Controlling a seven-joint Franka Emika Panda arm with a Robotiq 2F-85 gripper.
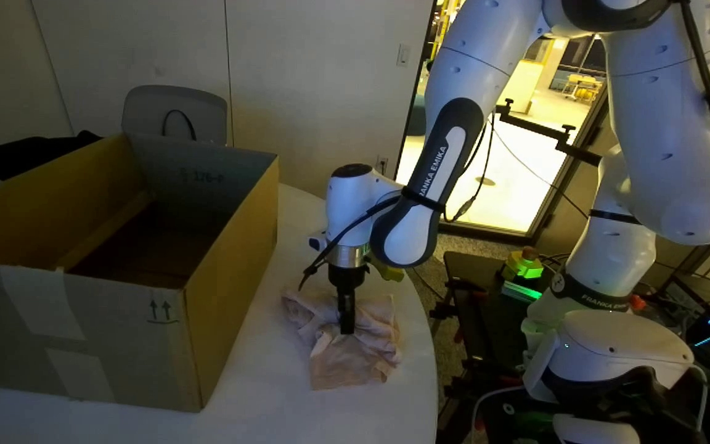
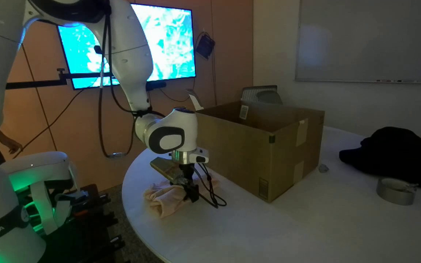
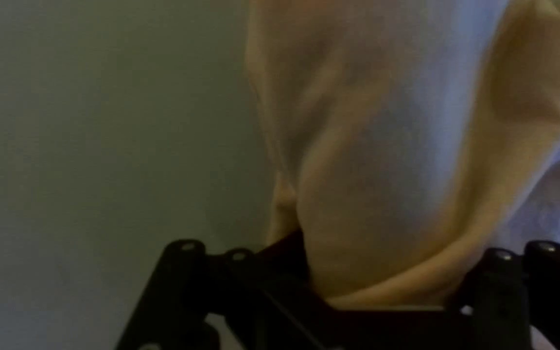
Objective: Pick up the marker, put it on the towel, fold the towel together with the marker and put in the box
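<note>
A pale pink towel [image 1: 355,361] lies crumpled and partly folded on the round white table; it also shows in an exterior view [image 2: 165,197] and fills much of the wrist view [image 3: 387,160]. My gripper [image 1: 347,330] points down into the towel, its fingertips at the cloth; it also shows in an exterior view [image 2: 191,197]. In the wrist view, a towel fold lies between the dark jaws and covers the fingertips, so I cannot see how far they are closed. The marker does not show. The large open cardboard box [image 1: 232,271] stands beside the towel, also in an exterior view [image 2: 232,153].
The table edge [image 1: 432,345] is close to the towel. A grey tape roll [image 2: 396,191], a black cloth item [image 2: 397,157] and a small crumpled piece [image 2: 323,168] lie beyond the box. A flat tan piece [image 2: 165,168] sticks out at the wrist. A chair [image 1: 176,111] stands behind the box.
</note>
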